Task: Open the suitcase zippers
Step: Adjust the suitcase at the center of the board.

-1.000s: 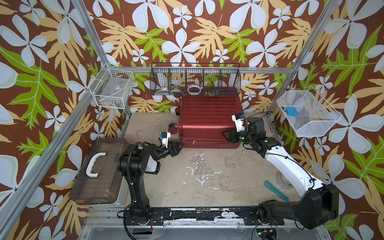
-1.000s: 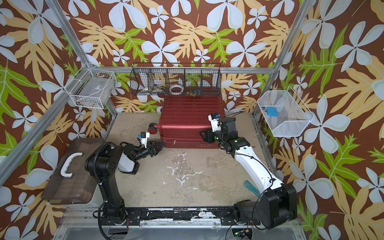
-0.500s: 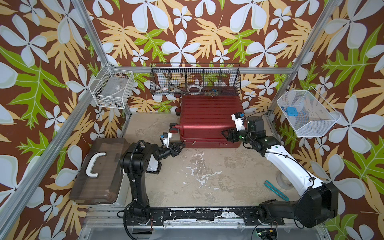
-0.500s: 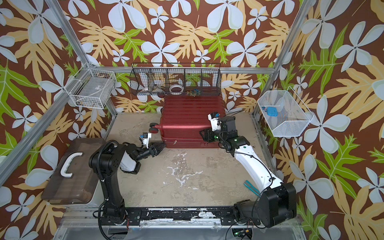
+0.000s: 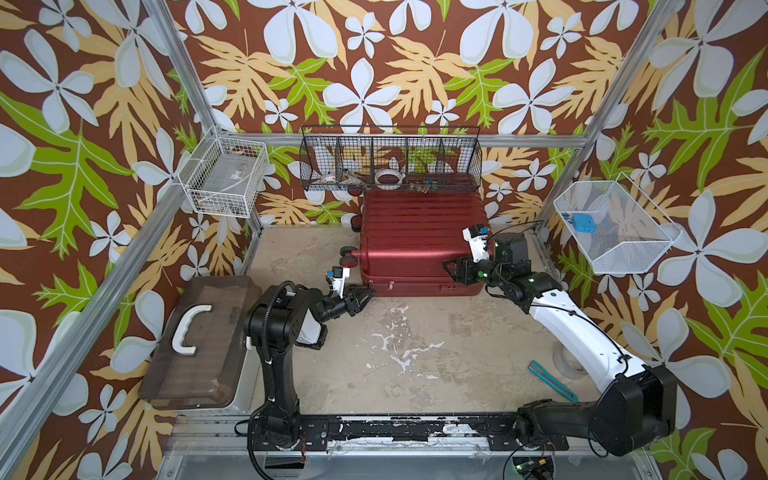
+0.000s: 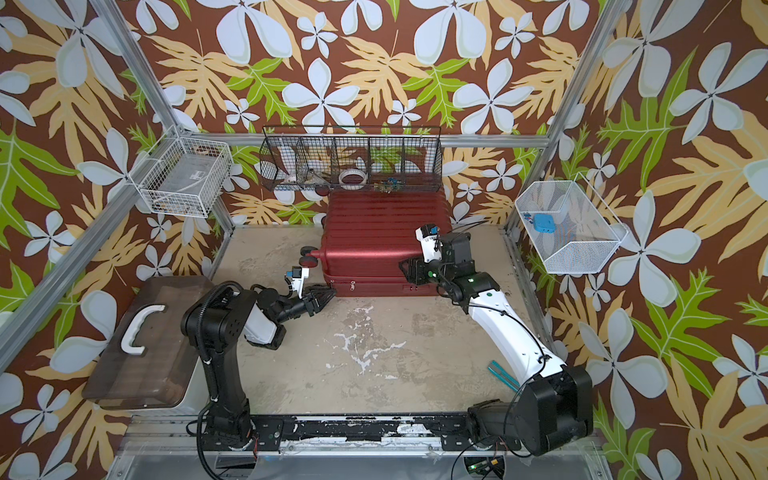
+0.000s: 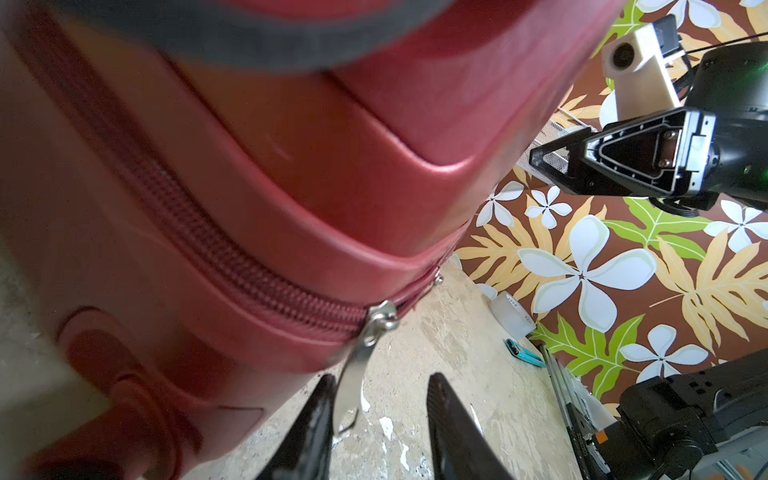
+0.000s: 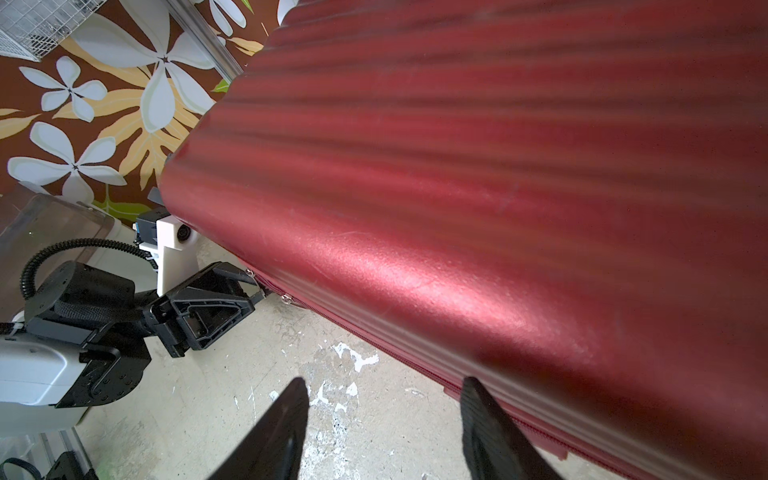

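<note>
At seven o'clock of the suitcase [image 5: 419, 232], left gripper [image 7: 380, 378] stood spread about a zipper pull tab [image 7: 351, 390] touching one finger [image 7: 318, 419], right gripper [image 8: 384, 382] gaped at four o'clock.

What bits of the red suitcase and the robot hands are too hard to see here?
- Suitcase back edge: in both top views, hidden under the black wire basket.
- Its inside: every view, shell closed.
- Pull tab: left wrist view, touching a finger of the left gripper or just crossing it, unclear.
- Grey blur: left wrist view, too close to name.
- Right gripper: right wrist view, touching the shell or hovering, unclear.
</note>
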`<control>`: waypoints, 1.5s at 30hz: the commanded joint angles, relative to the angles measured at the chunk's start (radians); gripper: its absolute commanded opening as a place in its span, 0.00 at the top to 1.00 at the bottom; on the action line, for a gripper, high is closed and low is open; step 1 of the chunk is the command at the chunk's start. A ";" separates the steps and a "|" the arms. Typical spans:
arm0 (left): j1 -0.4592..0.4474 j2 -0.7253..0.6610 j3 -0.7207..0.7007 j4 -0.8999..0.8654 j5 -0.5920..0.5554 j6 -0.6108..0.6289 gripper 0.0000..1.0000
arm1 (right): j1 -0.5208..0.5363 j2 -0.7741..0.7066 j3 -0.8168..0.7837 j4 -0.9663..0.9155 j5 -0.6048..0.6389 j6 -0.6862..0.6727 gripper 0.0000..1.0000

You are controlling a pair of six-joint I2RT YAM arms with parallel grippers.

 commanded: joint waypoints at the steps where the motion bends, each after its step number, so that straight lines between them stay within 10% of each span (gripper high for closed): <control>1: -0.002 -0.002 0.005 0.057 -0.019 -0.002 0.65 | 0.001 -0.003 -0.001 0.009 -0.002 -0.006 0.40; 17: -0.005 -0.001 -0.001 0.046 -0.040 -0.007 1.00 | 0.001 -0.010 -0.001 0.006 0.003 -0.010 0.40; 33: 0.053 -0.195 -0.107 -0.189 -0.334 0.034 1.00 | 0.187 -0.003 0.106 0.003 0.082 0.044 0.41; 45: 0.055 -0.226 -0.104 -0.216 -0.333 0.031 1.00 | 0.427 0.337 0.488 -0.010 0.264 0.100 0.39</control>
